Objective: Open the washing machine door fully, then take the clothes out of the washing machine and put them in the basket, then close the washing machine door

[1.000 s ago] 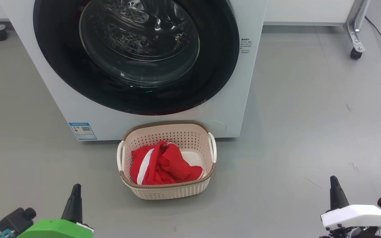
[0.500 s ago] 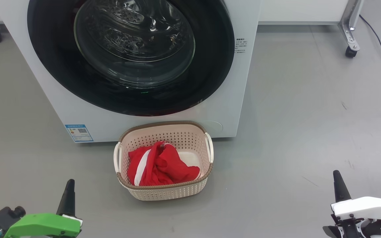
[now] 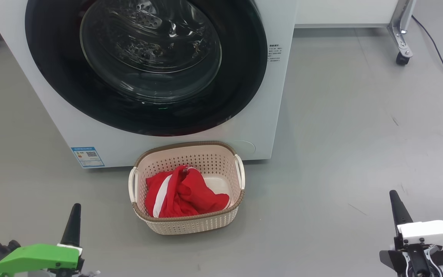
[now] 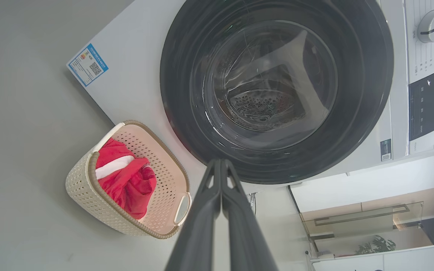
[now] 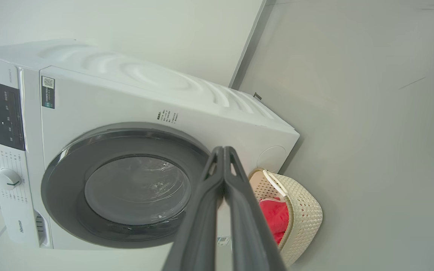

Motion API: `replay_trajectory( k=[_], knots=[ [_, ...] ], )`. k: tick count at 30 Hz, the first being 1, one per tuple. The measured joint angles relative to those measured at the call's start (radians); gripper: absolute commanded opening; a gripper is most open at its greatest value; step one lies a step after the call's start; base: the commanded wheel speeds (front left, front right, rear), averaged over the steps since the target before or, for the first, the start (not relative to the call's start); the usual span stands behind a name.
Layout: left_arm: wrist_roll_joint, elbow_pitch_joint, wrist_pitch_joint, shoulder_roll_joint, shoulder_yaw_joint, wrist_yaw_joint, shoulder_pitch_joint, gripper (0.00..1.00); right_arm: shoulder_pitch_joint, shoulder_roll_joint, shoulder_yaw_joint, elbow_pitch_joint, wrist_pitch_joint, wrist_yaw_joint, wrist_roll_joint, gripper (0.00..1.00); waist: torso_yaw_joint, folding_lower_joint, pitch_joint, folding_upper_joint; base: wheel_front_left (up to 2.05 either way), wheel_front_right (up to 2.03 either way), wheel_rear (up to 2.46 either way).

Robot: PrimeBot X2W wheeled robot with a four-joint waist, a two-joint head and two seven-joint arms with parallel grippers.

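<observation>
Washer (image 3: 279, 107) is seen with its door (image 3: 244, 77) shut flush against the front, the steel drum visible through the glass. Just before it on the floor the basket (image 3: 185, 145) is set, and the clothes (image 3: 183, 192) are heaped inside, toward its left half. The left gripper (image 3: 75, 209) and right gripper (image 3: 393, 196) are held low and well apart from everything, fingers pressed together, nothing gripped. Over the last second the head view has been shifted slightly and both grippers have moved a little and turned; the things themselves have not been moved. The task is judged complete.
</observation>
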Motion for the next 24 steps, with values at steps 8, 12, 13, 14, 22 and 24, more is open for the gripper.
replay_trajectory(
  k=[8,12,13,14,22,24],
  knots=[
    [-0.097,0.007,0.019,0.000,0.015,-0.002,-0.005,0.00,-0.022,-0.005,-0.014,0.016,0.017,0.018,0.100,0.00,-0.008,0.0000,0.000,0.0000,0.00,0.00,0.00],
    [-0.150,0.012,0.035,0.000,0.028,-0.002,-0.020,0.00,-0.034,-0.007,-0.021,0.028,0.026,0.029,0.155,0.00,-0.012,0.0000,-0.001,0.0000,0.00,0.00,0.00],
    [-0.161,0.012,0.036,0.000,0.030,-0.003,-0.022,0.00,-0.038,-0.008,-0.023,0.030,0.030,0.030,0.170,0.00,-0.013,0.0000,-0.001,0.0000,0.00,0.00,0.00],
    [-0.170,0.012,0.036,0.000,0.032,-0.003,-0.023,0.00,-0.042,-0.009,-0.025,0.032,0.034,0.033,0.183,0.00,-0.014,0.0000,-0.001,0.0000,0.00,0.00,0.00],
    [-0.238,0.021,0.053,-0.001,0.045,-0.003,-0.034,0.00,-0.063,-0.016,-0.039,0.046,0.046,0.044,0.264,0.00,-0.020,0.0000,-0.001,0.0000,0.00,0.00,0.00],
    [-0.238,0.021,0.053,-0.001,0.045,-0.003,-0.036,0.00,-0.063,-0.016,-0.039,0.049,0.046,0.045,0.264,0.00,-0.020,0.0000,-0.001,0.0000,0.00,0.00,0.00]
  ],
)
